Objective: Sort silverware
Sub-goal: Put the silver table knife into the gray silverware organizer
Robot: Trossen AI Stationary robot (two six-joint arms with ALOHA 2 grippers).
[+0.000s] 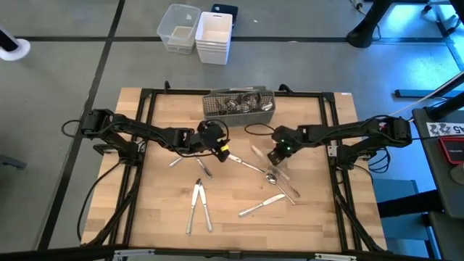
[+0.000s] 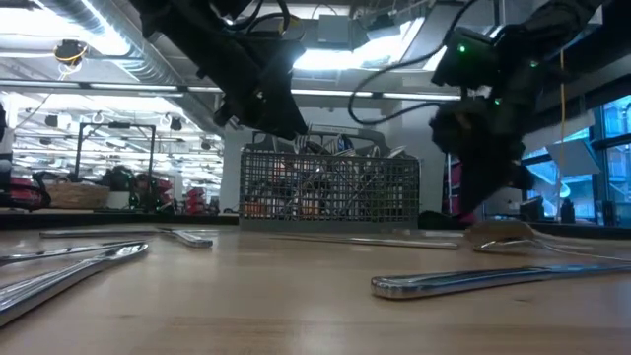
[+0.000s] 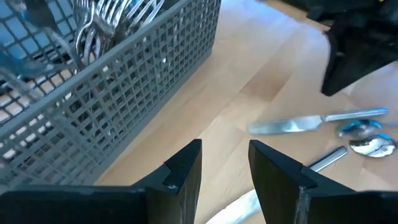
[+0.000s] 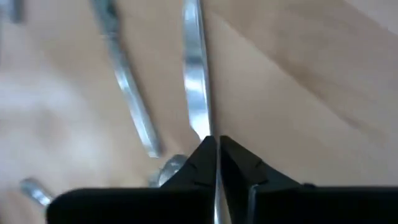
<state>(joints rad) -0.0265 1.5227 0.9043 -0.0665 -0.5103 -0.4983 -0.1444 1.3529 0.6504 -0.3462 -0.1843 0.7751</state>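
The right gripper pinches a knife low on the table, likely to carry it to the caddy, which already holds silverware. The left gripper hangs spread and empty beside the caddy's wall. Loose pieces lie scattered in front; the table's front edge has room.

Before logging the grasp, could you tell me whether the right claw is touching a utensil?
Touching: the right wrist view shows the right claw pinched shut on a utensil.
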